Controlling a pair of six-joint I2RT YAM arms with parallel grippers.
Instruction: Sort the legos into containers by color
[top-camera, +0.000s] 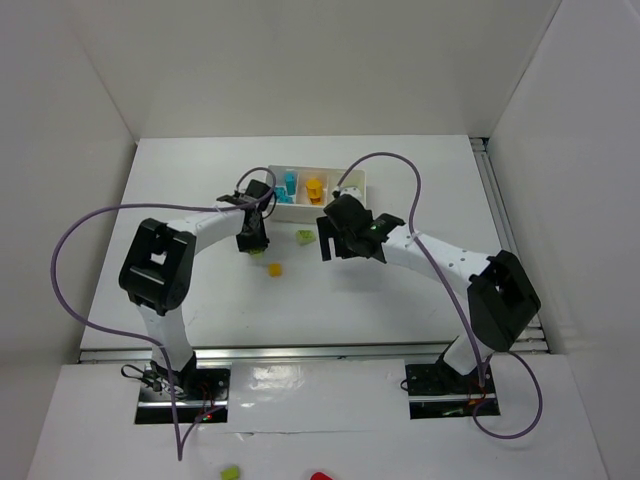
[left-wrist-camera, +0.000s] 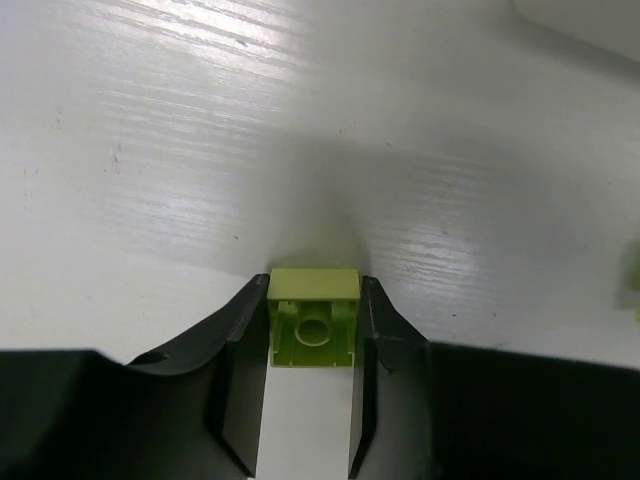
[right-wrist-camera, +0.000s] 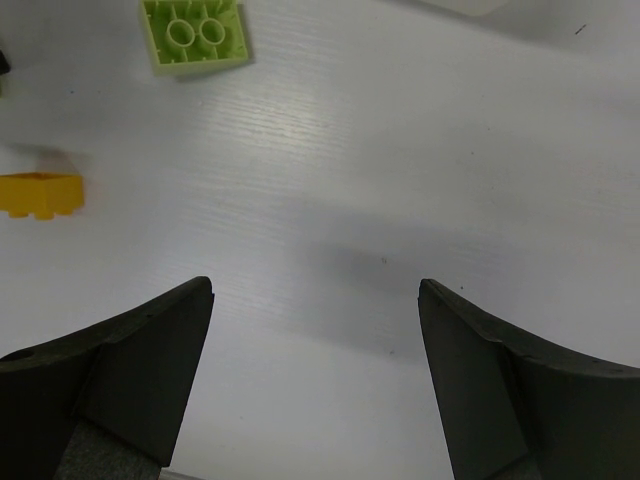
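Observation:
My left gripper (left-wrist-camera: 313, 300) is shut on a light green lego (left-wrist-camera: 313, 320), held just above the table; in the top view this gripper (top-camera: 252, 246) is left of the tray's front. My right gripper (right-wrist-camera: 315, 300) is open and empty over bare table; in the top view it (top-camera: 340, 248) is in front of the tray. The white three-compartment tray (top-camera: 300, 211) holds cyan legos (top-camera: 290, 185) on the left and orange-yellow legos (top-camera: 315, 188) in the middle. Its right compartment is partly hidden. A loose green lego (top-camera: 305, 236) (right-wrist-camera: 193, 33) and a yellow lego (top-camera: 274, 270) (right-wrist-camera: 40, 194) lie on the table.
The white side walls enclose the table. A green piece (top-camera: 231, 471) and a red piece (top-camera: 320, 477) lie on the near ledge beyond the arm bases. Purple cables loop over both arms. A tray corner (left-wrist-camera: 590, 20) shows at the top right of the left wrist view.

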